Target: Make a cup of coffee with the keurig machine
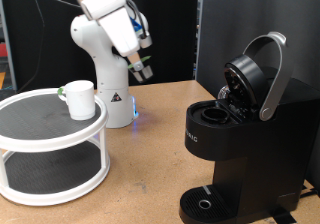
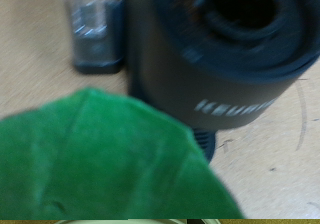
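Exterior view: my gripper (image 1: 143,69) hangs above the counter (image 1: 150,134), clamped on a green-topped pod (image 2: 110,159); keurig machine (image 1: 235,134) lid's open, cup (image 1: 79,99) on the rack (image 1: 50,144).

- keurig machine (image 1: 240,134): right side and base cut off by the exterior view's right and bottom edges; in the wrist view, blurred, its brand lettering still readable.
- gripper (image 1: 143,70): fingertips too small to tell apart.
- green object (image 2: 110,159): blurred, fills the wrist view's foreground, identity unclear; cut off by the picture's edge.
- two-tier round stand (image 1: 50,149): left part cut off by the exterior view's left edge.
- dark grey object (image 2: 97,29): blurred, unidentifiable.
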Tool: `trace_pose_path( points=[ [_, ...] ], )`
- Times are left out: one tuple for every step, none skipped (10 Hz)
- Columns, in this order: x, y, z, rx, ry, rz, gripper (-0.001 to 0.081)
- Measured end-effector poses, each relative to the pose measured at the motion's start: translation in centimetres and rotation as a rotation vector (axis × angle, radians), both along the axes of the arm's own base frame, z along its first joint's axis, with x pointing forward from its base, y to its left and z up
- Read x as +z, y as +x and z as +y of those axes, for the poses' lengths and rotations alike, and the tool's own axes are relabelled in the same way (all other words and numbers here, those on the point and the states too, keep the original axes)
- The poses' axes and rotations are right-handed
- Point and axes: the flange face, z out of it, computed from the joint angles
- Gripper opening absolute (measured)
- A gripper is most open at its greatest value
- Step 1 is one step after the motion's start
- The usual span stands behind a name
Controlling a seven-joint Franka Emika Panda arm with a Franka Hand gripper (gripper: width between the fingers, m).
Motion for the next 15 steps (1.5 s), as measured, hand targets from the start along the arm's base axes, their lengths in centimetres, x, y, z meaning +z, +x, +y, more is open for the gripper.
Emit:
trace_pose_path(
  points=[
    [0.4, 0.9, 1.1, -0.034, 0.016, -0.001, 0.0482],
    [1.0, 1.7, 1.9, -0.058, 0.033, 0.001, 0.0482],
    [1.5, 2.6, 2.6, -0.066, 0.044, 0.003, 0.0482],
    [2.0, 3.6, 3.1, -0.057, 0.044, 0.014, 0.0482],
    [2.4, 4.5, 3.6, -0.043, 0.039, 0.027, 0.0482],
    [2.5, 5.5, 3.9, -0.034, 0.031, 0.032, 0.0482],
    [2.5, 6.3, 4.2, -0.028, 0.023, 0.035, 0.0482],
    [2.4, 7.0, 4.5, -0.025, 0.017, 0.037, 0.0482],
    [2.3, 7.5, 4.7, -0.021, 0.011, 0.04, 0.0482],
    [2.2, 7.9, 5.0, -0.02, 0.011, 0.04, 0.0482],
    [2.1, 8.2, 5.4, -0.018, 0.014, 0.041, 0.0482],
    [2.1, 8.4, 5.8, -0.013, 0.013, 0.038, 0.0482],
    [2.1, 8.4, 6.2, -0.009, 0.01, 0.035, 0.0482],
    [2.1, 8.5, 6.6, -0.022, 0.008, 0.034, 0.0482],
    [2.0, 8.5, 6.8, -0.035, 0.008, 0.035, 0.0482]
  ],
)
